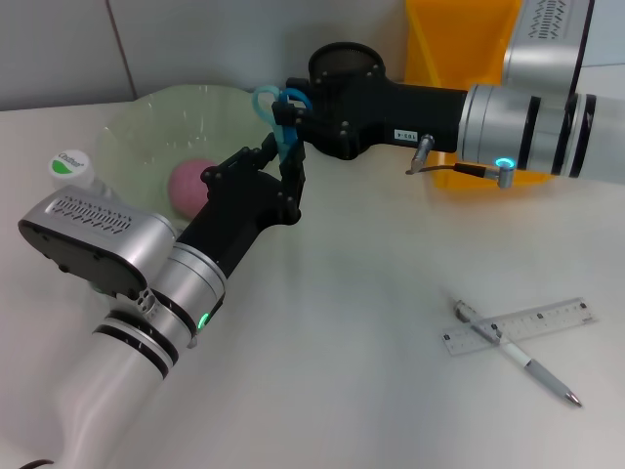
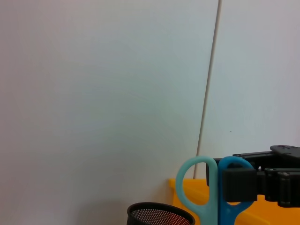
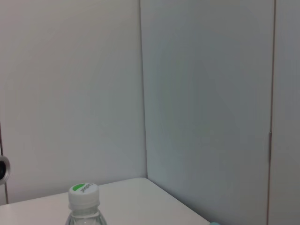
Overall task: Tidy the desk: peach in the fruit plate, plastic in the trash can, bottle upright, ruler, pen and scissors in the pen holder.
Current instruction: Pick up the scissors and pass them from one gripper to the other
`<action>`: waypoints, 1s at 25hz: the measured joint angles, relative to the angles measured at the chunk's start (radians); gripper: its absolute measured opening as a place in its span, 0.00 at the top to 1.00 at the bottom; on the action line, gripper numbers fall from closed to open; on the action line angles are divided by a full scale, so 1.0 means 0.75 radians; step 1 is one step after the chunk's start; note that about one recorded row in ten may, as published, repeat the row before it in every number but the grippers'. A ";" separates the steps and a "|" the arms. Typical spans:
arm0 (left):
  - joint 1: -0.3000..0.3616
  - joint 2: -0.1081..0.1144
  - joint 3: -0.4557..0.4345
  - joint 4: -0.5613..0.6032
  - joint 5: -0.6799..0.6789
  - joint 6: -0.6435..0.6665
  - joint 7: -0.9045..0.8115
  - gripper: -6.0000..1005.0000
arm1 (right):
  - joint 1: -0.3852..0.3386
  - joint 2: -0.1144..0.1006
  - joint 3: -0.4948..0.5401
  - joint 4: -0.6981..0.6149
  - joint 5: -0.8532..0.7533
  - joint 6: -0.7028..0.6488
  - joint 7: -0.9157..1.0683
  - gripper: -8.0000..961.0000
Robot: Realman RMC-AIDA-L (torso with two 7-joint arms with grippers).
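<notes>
Blue-handled scissors (image 1: 278, 106) stand upright in the air over the rim of the green fruit plate (image 1: 137, 122). My left gripper (image 1: 281, 168) is shut on their blades from below. My right gripper (image 1: 289, 119) reaches in from the right and is closing on the handles. In the left wrist view one of its fingers (image 2: 239, 183) crosses the darker handle of the scissors (image 2: 199, 187). The pink peach (image 1: 190, 184) lies in the plate. The bottle (image 1: 70, 166) stands upright beside the plate and shows in the right wrist view (image 3: 84, 206). The ruler (image 1: 547, 320) and pen (image 1: 518, 357) lie crossed at front right.
The black mesh pen holder (image 1: 344, 61) stands behind my right arm and also shows in the left wrist view (image 2: 161, 214). The yellow trash can (image 1: 459, 39) is at the back right. A white wall runs along the back.
</notes>
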 joint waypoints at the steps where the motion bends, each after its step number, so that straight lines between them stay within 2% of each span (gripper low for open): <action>1: 0.000 0.000 0.000 0.000 0.001 0.000 0.000 0.68 | 0.000 0.000 0.000 0.000 0.000 0.000 0.000 0.68; 18: -0.002 0.000 0.002 -0.004 0.004 -0.001 0.000 0.68 | 0.004 0.000 0.000 0.003 0.002 -0.001 0.000 0.73; 23: -0.002 0.000 0.003 -0.006 0.004 0.000 0.000 0.67 | 0.004 0.000 0.000 0.008 0.002 -0.005 0.000 0.83; 25: -0.002 0.000 0.004 -0.007 0.004 0.000 0.000 0.67 | 0.004 0.000 0.000 0.009 0.002 -0.006 0.000 0.84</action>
